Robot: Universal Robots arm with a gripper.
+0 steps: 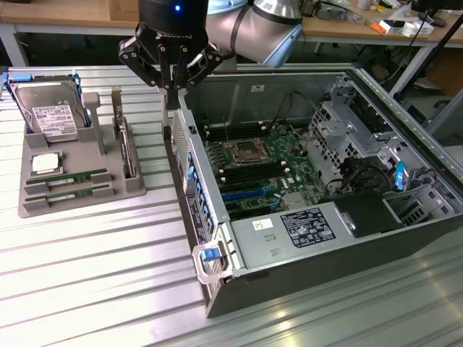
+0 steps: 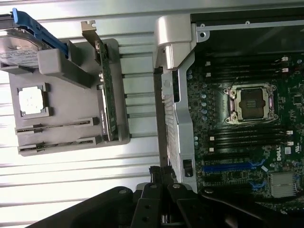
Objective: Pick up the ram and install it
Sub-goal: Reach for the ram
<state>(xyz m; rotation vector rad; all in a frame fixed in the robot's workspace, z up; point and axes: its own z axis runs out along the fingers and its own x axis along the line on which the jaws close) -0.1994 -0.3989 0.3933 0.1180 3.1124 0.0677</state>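
Fingers (image 1: pixel 174 78) closed above case wall (image 1: pixel 189 165); tray (image 1: pixel 81 204) beside.

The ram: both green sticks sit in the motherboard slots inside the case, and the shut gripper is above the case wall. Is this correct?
Not quite. Both ram sticks lie in the gray tray beside the case, not in the motherboard slots; the exterior view shows this. The shut gripper is indeed above the case wall.
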